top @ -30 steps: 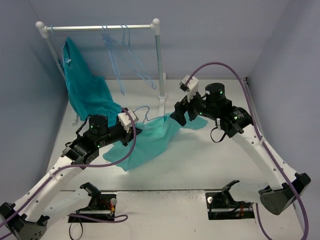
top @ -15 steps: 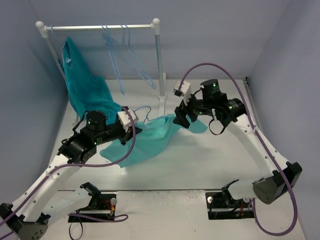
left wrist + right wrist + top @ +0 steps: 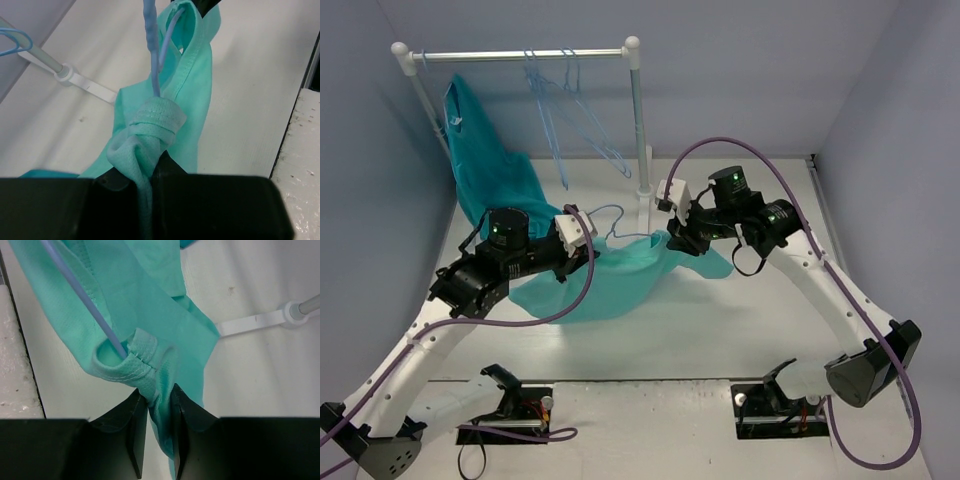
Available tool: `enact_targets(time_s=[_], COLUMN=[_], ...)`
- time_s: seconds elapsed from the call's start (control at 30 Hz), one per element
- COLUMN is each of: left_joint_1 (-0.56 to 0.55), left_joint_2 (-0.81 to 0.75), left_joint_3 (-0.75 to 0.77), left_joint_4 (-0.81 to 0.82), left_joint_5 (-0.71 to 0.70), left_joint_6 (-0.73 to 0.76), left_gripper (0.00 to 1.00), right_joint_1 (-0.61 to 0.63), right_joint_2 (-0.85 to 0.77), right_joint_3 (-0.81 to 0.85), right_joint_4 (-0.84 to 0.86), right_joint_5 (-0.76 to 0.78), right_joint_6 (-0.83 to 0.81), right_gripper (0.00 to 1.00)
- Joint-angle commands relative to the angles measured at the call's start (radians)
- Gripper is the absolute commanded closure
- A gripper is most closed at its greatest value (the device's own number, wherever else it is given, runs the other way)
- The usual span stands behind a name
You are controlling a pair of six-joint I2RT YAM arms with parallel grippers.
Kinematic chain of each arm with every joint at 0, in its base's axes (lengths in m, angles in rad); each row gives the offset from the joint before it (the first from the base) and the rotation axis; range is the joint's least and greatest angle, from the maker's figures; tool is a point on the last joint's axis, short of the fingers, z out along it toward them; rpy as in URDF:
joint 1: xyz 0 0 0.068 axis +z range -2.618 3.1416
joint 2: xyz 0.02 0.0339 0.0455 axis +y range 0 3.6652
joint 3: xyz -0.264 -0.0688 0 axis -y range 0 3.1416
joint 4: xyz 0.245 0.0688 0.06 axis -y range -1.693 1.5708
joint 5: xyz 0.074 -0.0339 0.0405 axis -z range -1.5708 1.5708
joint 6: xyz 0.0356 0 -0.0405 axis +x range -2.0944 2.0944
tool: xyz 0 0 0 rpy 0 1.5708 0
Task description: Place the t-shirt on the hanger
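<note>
Right now I have the t-shirt (image 3: 610,275) strung between the two arms, just in front of the clothes rail (image 3: 520,55) and near the foot of its right post. The upper edge is pulled up between the two grips, and the rest sags onto the worktop (image 3: 720,320) on the near side of the rail.

The left jaws are pressed together on a bunched knot of the mint cloth. From the left wrist camera I can see the hanger (image 3: 152,50) running as a thin pale-blue wire straight into that knot along a hemmed edge. The right jaws are pinching another gathered fold. In the right wrist view the wire (image 3: 80,297) slips into a stitched, hemmed opening just above the fingers.

From overhead, the hanger's hook pokes out of the cloth just left of the rail's right post.

A darker turquoise garment (image 3: 485,180) is draped from the rail's left end, and several spare hangers (image 3: 565,110) dangle from its bar.
</note>
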Motion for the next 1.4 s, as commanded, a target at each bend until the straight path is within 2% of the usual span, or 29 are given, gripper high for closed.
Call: enact_targets(time_s=[0.0,0.2,0.43,0.57,0.8,0.97,1.1,1.2,1.37], left_joint_1=[0.006,0.057,0.149,0.161,0.17,0.198,0.203,0.204,0.204], left_joint_2=[0.018,0.015,-0.022,-0.02,-0.002,-0.005,-0.009,-0.008,-0.033], left_joint_3=[0.067,0.104,0.119,0.128,0.104,0.087,0.086,0.091,0.106], left_joint_4=[0.008,-0.042,-0.081,-0.108,-0.115,-0.115,-0.124,-0.154,-0.171], left_joint_5=[0.048,0.037,0.055,0.046,-0.015,-0.113,-0.222,-0.278,-0.465], left_joint_6=[0.046,0.064,0.078,0.093,0.089,0.101,0.122,0.129,0.138], left_gripper=[1.0,0.99,0.67,0.6,0.59,0.68,0.68,0.75,0.72], right_joint_1=[0.004,0.004,0.004,0.004,0.002,-0.003,-0.013,-0.018,-0.029], right_joint_2=[-0.074,-0.136,-0.18,-0.183,-0.197,-0.204,-0.205,-0.201,-0.19], right_joint_3=[-0.017,-0.018,-0.019,-0.016,0.017,0.037,0.038,0.039,0.055], right_joint_4=[0.055,0.057,0.054,0.055,0.057,0.054,0.055,0.057,0.058], right_joint_5=[0.0,-0.032,-0.066,-0.068,-0.082,-0.066,-0.045,-0.025,0.014], right_joint_6=[-0.018,-0.022,-0.024,-0.023,-0.023,-0.02,-0.016,-0.012,-0.007], right_gripper=[1.0,1.0,1.0,1.0,1.0,1.0,1.0,1.0,1.0])
